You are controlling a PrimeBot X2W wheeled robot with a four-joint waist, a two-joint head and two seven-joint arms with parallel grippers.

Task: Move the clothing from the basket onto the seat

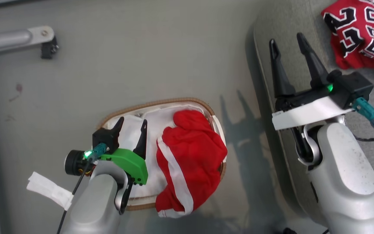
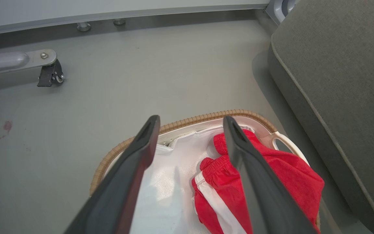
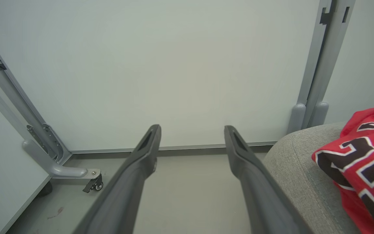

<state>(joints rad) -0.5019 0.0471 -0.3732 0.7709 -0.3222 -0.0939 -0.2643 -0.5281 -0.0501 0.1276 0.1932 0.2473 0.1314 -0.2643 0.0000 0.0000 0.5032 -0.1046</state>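
My left end effector (image 1: 132, 125) hangs open over red shorts (image 1: 190, 156) in the basket (image 1: 161, 102), my right end effector (image 1: 287, 40) open and empty by the jersey (image 1: 359, 35) on the seat (image 1: 291, 19).

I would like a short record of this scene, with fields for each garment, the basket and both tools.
jersey: crumpled on the seat
shorts: in the basket, one end over its rim
basket: on the floor, beside the seat
left tool: open, empty, above the basket
right tool: open, empty, over the seat's edge
task left: shorts to the seat
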